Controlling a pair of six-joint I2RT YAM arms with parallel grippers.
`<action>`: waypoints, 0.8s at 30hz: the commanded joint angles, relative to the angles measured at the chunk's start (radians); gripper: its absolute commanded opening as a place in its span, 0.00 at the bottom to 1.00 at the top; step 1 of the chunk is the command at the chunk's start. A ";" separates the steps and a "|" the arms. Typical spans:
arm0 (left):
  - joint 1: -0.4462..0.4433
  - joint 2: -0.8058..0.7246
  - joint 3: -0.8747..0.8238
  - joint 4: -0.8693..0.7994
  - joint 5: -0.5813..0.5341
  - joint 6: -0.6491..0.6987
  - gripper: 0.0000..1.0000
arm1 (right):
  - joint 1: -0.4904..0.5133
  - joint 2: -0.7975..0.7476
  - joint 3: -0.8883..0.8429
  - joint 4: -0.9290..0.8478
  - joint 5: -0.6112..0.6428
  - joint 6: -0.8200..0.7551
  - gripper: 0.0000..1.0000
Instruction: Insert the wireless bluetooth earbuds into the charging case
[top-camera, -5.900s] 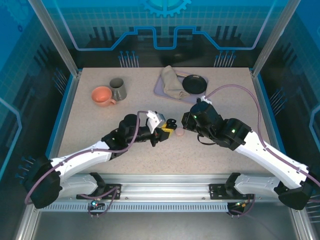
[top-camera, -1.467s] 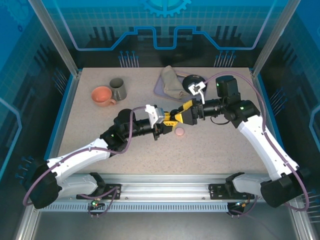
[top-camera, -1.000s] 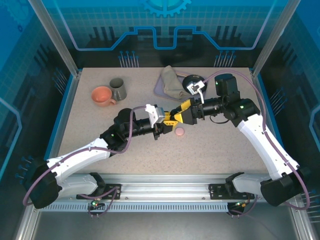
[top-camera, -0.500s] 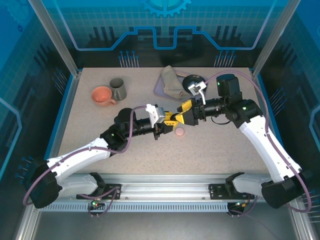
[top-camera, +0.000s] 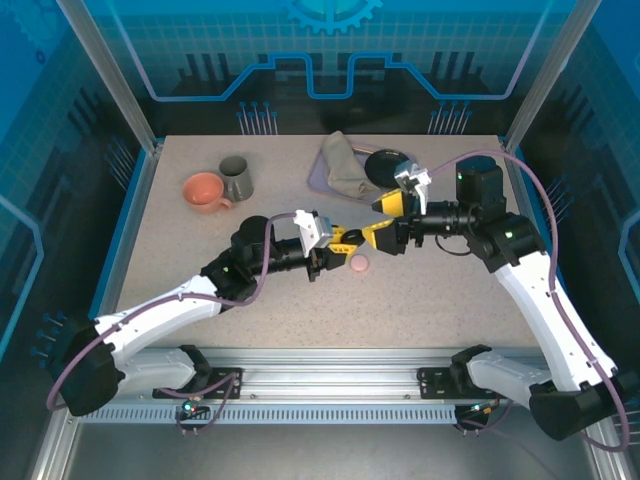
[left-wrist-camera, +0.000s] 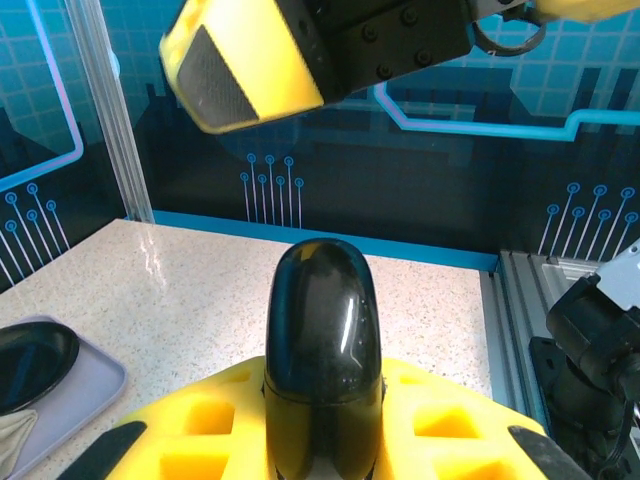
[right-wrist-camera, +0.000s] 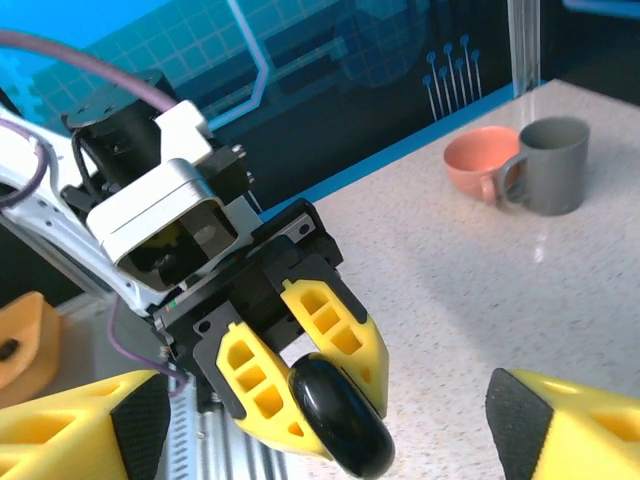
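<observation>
My left gripper (top-camera: 345, 241) is shut on a glossy black charging case (left-wrist-camera: 322, 340), held upright and closed above the table. The right wrist view shows that case (right-wrist-camera: 340, 415) pinched between the left gripper's yellow fingers (right-wrist-camera: 330, 325). My right gripper (top-camera: 381, 218) stands open just right of the case, facing it, with nothing between its fingertips (right-wrist-camera: 555, 420). One of its yellow pads (left-wrist-camera: 250, 70) hangs above the case in the left wrist view. The earbuds are out of view.
A small pink round case (top-camera: 359, 263) lies on the table under the two grippers. An orange cup (top-camera: 205, 191) and a grey mug (top-camera: 236, 177) stand at the back left. A lilac tray (top-camera: 322, 172) at the back holds a cloth (top-camera: 345, 165) and a black disc (top-camera: 388, 167).
My right gripper has risen beside the black case, with its jaws wide. The left arm has risen with the case.
</observation>
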 joint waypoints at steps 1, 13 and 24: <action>-0.005 -0.044 0.032 -0.025 0.036 0.049 0.00 | 0.005 -0.037 -0.009 0.001 0.003 -0.226 0.88; -0.005 -0.077 0.090 -0.171 0.089 0.141 0.00 | 0.094 -0.034 0.068 -0.230 -0.052 -0.747 0.88; -0.005 -0.089 0.090 -0.166 0.100 0.154 0.00 | 0.174 0.058 0.109 -0.249 0.046 -0.763 0.72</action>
